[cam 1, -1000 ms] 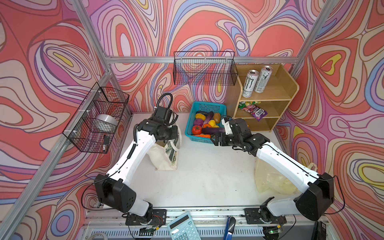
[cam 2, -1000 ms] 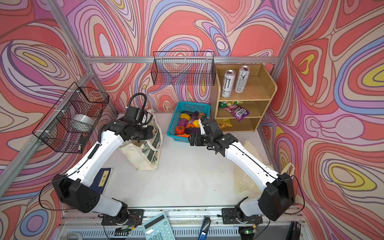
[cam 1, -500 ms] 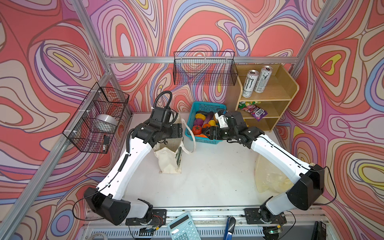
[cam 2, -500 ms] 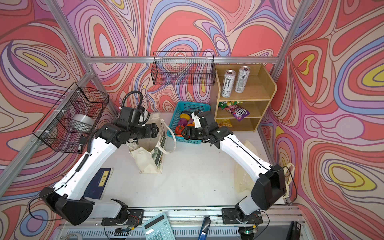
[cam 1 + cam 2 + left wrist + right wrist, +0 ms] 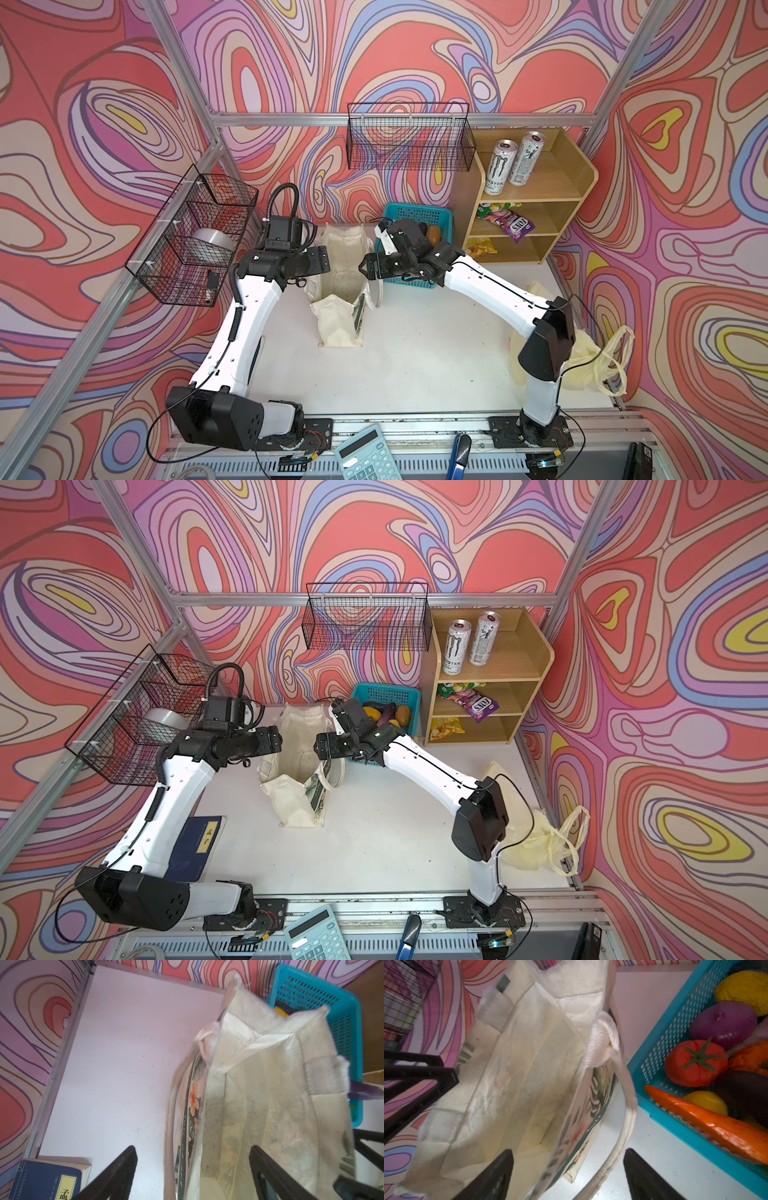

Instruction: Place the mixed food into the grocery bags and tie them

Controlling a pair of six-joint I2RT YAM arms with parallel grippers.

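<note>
The cream canvas tote (image 5: 338, 286) (image 5: 291, 766) stands with its mouth wide between my two grippers. My left gripper (image 5: 191, 1148) (image 5: 320, 266) is open, its jaws astride the tote's printed side wall (image 5: 193, 1105). Open too, my right gripper (image 5: 569, 1150) (image 5: 368, 266) has the other wall and a rope handle (image 5: 623, 1132) between its jaws. The tote (image 5: 519, 1074) looks empty inside. Mixed food fills the teal basket (image 5: 664, 1043) (image 5: 419, 214): tomato (image 5: 695, 1064), carrot (image 5: 716, 1124), lemon (image 5: 743, 989), potato (image 5: 434, 235). The pale-yellow plastic bag (image 5: 594, 357) lies at the front right.
A wooden shelf (image 5: 577, 195) at the back right holds two cans (image 5: 498, 166) and snack packets (image 5: 505, 220). Black wire baskets (image 5: 195, 237) hang on the left and back walls. A blue book (image 5: 199, 841) lies under my left arm, a calculator (image 5: 365, 453) at the front rail.
My left gripper has opened and let go of the tote after carrying it rightward. The right gripper has moved from over the basket to the tote's right rim. The tote's mouth now gapes.
</note>
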